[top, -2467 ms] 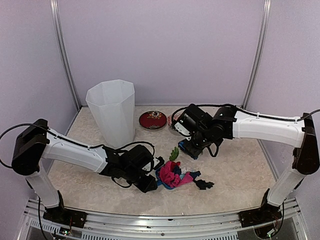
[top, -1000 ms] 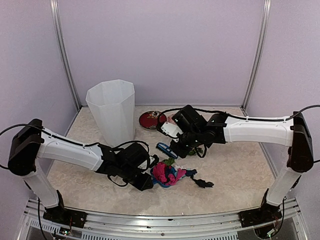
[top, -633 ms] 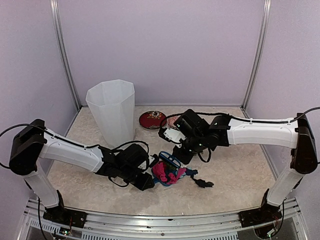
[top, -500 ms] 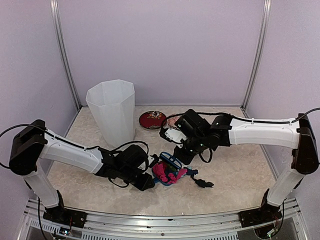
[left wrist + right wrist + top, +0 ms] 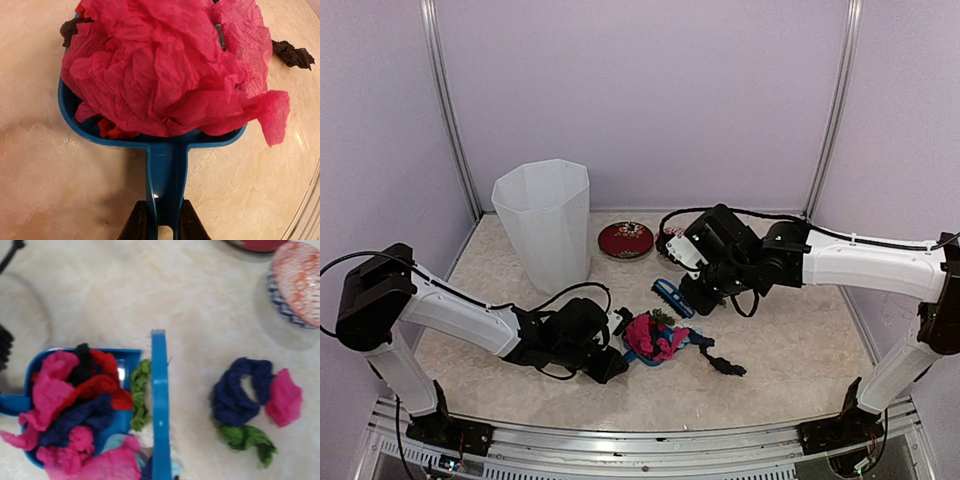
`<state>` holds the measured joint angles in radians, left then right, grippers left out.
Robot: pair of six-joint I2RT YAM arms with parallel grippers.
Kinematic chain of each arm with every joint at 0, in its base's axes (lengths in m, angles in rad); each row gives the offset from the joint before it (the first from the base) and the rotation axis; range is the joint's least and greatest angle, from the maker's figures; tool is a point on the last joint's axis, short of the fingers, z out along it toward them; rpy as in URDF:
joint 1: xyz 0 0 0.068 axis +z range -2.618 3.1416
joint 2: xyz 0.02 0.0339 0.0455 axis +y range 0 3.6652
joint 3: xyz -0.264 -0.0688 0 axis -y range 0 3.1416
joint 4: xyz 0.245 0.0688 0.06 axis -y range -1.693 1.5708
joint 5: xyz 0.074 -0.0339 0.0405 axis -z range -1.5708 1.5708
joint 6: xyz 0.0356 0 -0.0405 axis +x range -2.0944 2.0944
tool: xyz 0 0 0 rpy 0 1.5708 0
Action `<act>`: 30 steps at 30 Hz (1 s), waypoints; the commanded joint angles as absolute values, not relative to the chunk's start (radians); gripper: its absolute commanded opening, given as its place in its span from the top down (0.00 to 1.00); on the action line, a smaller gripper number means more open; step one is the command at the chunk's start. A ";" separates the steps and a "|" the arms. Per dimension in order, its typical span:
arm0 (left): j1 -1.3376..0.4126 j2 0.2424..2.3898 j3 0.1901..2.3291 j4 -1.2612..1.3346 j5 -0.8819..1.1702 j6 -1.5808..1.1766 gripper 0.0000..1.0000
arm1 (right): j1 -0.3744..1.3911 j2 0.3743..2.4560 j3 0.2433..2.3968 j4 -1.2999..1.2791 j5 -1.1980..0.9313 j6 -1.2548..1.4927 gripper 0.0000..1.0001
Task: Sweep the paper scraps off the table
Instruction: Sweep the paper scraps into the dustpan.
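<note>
My left gripper [image 5: 608,357] is shut on the handle of the blue dustpan [image 5: 642,357]; in the left wrist view its fingers [image 5: 136,226] clamp that handle [image 5: 166,185]. The pan is heaped with pink, red and navy paper scraps [image 5: 165,65]. My right gripper [image 5: 694,292] holds the blue brush [image 5: 669,297], which lies just beyond the pan's mouth [image 5: 159,410]; its fingers are hidden in the right wrist view. A green scrap [image 5: 140,390] lies between brush and pan. Navy [image 5: 237,392], pink [image 5: 283,397] and green [image 5: 247,437] scraps lie on the table [image 5: 790,340]. A black scrap [image 5: 725,366] lies right of the pan.
A tall white bin [image 5: 542,225] stands at the back left. A red patterned bowl [image 5: 626,240] and a second bowl [image 5: 297,282] sit near the back, close to the right arm. A metal frame [image 5: 640,435] edges the table's near side.
My right arm swept the brush in against the dustpan, then drew it back toward the far right. The scraps are bunched tighter in the pan. The left arm shifted slightly, still holding the handle.
</note>
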<state>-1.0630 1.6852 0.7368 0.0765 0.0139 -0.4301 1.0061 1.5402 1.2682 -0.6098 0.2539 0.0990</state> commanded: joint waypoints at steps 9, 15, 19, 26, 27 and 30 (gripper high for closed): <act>-1.082 1.674 0.665 0.155 -0.115 -0.452 1.00 | 1.009 1.419 1.217 -0.614 0.441 0.164 1.00; -1.099 1.664 0.656 0.164 -0.174 -0.456 1.00 | 1.002 1.404 1.190 -0.609 0.443 0.179 1.00; -1.114 1.634 0.644 0.169 -0.200 -0.458 1.00 | 0.999 1.399 1.171 -0.596 0.445 0.182 1.00; -1.120 1.575 0.641 0.138 -0.220 -0.464 1.00 | 0.980 1.389 1.151 -0.592 0.457 0.186 1.00; -1.121 1.565 0.643 0.130 -0.222 -0.463 1.00 | 0.975 1.386 1.147 -0.592 0.457 0.187 1.00; -1.121 1.534 0.648 0.105 -0.229 -0.460 1.00 | 0.959 1.376 1.128 -0.587 0.459 0.190 1.00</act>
